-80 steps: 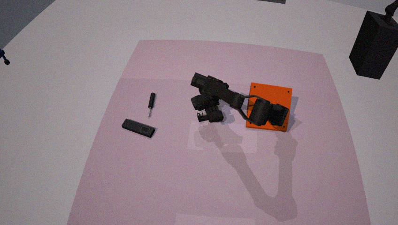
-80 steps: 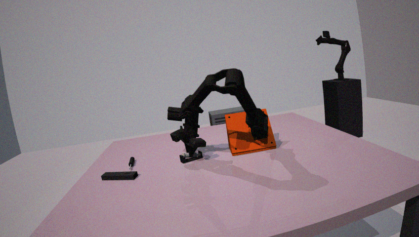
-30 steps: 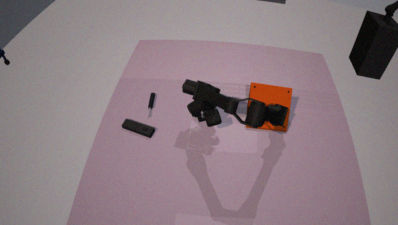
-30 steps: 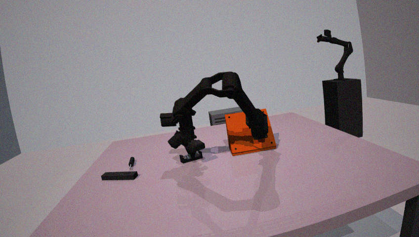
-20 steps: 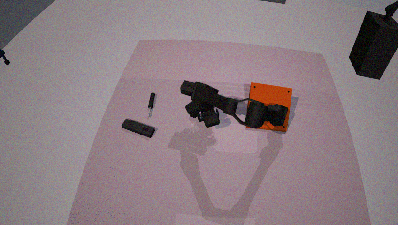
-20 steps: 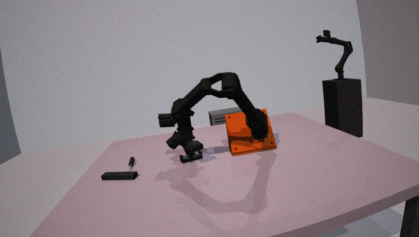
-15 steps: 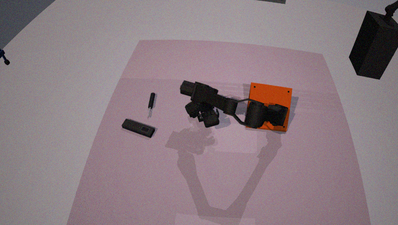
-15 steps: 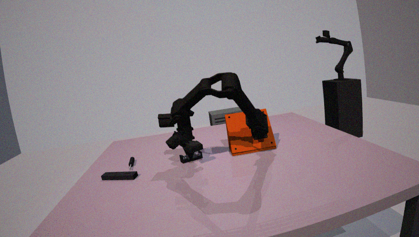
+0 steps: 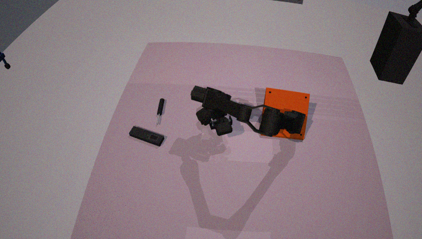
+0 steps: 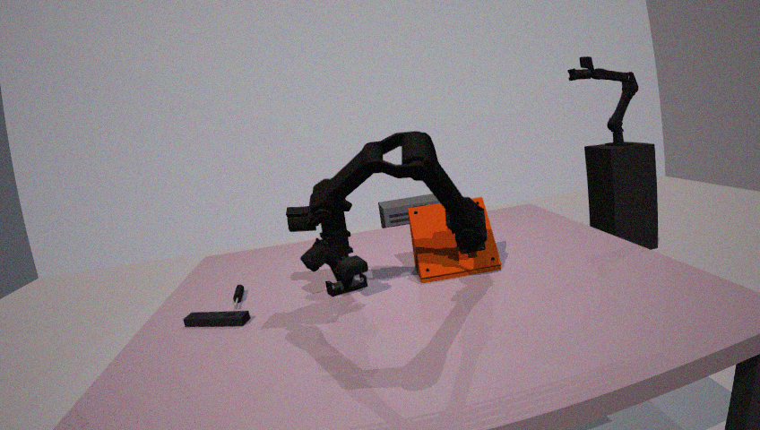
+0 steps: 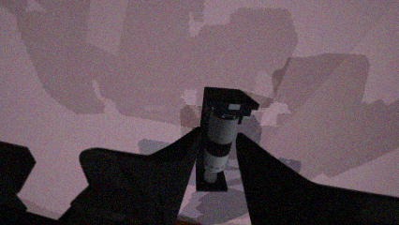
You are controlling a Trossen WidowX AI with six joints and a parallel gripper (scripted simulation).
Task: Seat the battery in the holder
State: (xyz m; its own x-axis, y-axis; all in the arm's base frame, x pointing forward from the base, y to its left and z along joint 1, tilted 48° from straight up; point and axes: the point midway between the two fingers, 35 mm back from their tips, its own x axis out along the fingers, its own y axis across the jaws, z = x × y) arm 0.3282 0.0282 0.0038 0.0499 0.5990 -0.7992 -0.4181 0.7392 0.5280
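Battery (image 11: 218, 145), pale with a dark band, lies in the black holder (image 11: 224, 102) at the wrist view's centre, long axis running from lower frame up and slightly right. The gripper (image 11: 216, 155) straddles its lower half, fingers parted, gripping nothing, on the pink mat (image 9: 266, 183).

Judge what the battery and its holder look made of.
Battery: likely metal in a pale satin sleeve; smooth grey cylinder with one dark band. Holder: looks like matte black plastic, flat and unreflective. Neither is certain in this dim view.
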